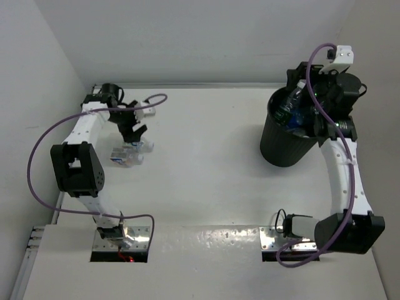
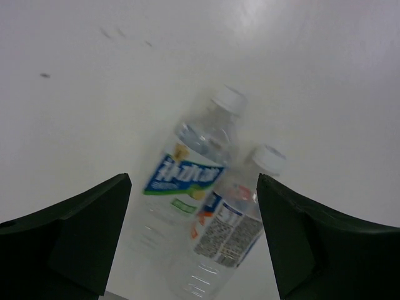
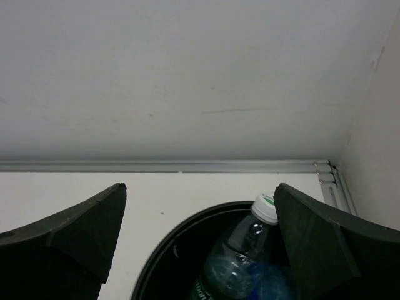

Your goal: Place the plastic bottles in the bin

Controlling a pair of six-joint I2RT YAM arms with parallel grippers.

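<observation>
Bottle pair (image 1: 128, 155) lying far left on table (image 1: 206, 181), my left gripper (image 2: 194, 181) above it, jaws apart, right gripper (image 3: 200, 187) over bin (image 1: 281, 149) far right, jaws wide, capped bottle (image 3: 240, 250) inside, maybe more.

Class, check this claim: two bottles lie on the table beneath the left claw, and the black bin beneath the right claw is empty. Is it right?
No. The bin beneath the right claw is not empty: the right wrist view shows a white-capped bottle inside it. Two bottles do lie on the table beneath the left claw.
</observation>
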